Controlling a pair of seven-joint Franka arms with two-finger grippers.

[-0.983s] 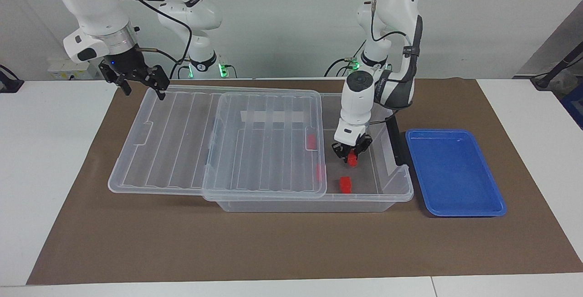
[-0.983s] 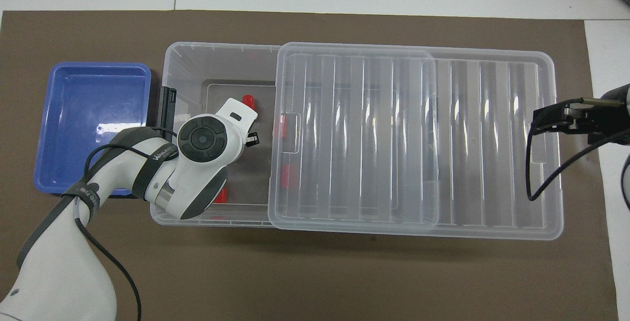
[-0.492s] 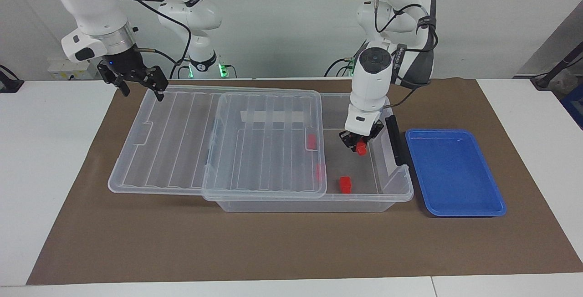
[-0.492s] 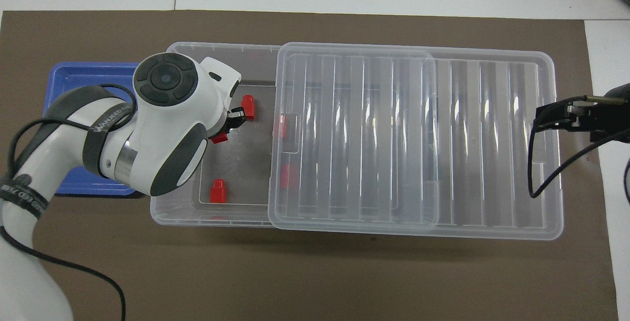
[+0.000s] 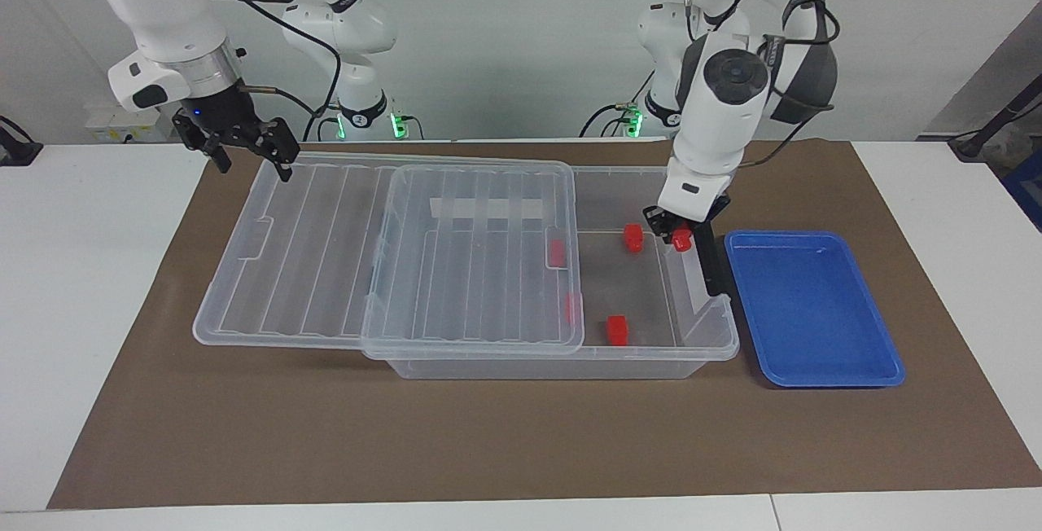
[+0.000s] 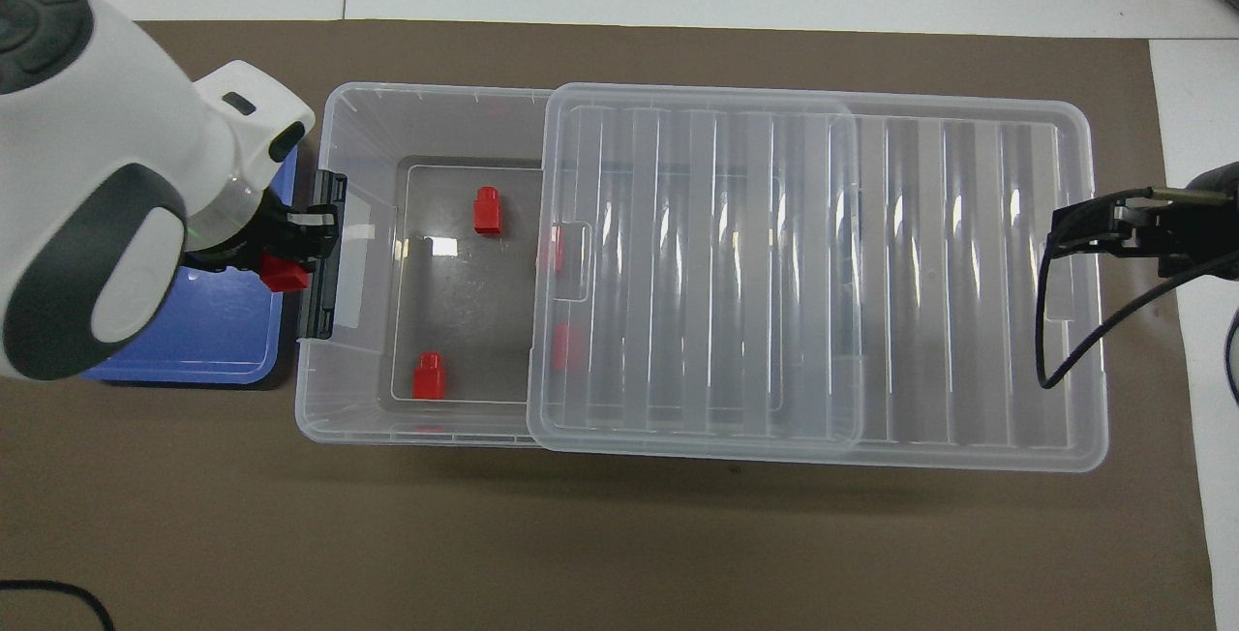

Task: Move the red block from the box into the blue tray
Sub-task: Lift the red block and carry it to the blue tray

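My left gripper (image 5: 677, 234) is shut on a red block (image 5: 682, 240) and holds it in the air over the box's black end latch (image 5: 708, 258), at the edge of the blue tray (image 5: 814, 311). In the overhead view the gripper (image 6: 281, 258) and its red block (image 6: 284, 274) lie between the tray (image 6: 223, 345) and the box (image 6: 334, 104). Two red blocks (image 5: 632, 239) (image 5: 617, 330) lie in the open part of the box (image 5: 716, 344). Two more (image 5: 557, 252) (image 5: 572, 307) show through the lid. My right gripper (image 5: 254, 158) is open and waits over the lid's far end edge.
The ribbed clear lid (image 5: 326, 270) is slid toward the right arm's end and covers most of the box. It overhangs onto the brown mat (image 5: 488, 433). The blue tray holds nothing. White table lies around the mat.
My left gripper has risen out of the box with the red block and moved toward the blue tray. A block that it hid now shows. The right arm has barely moved.
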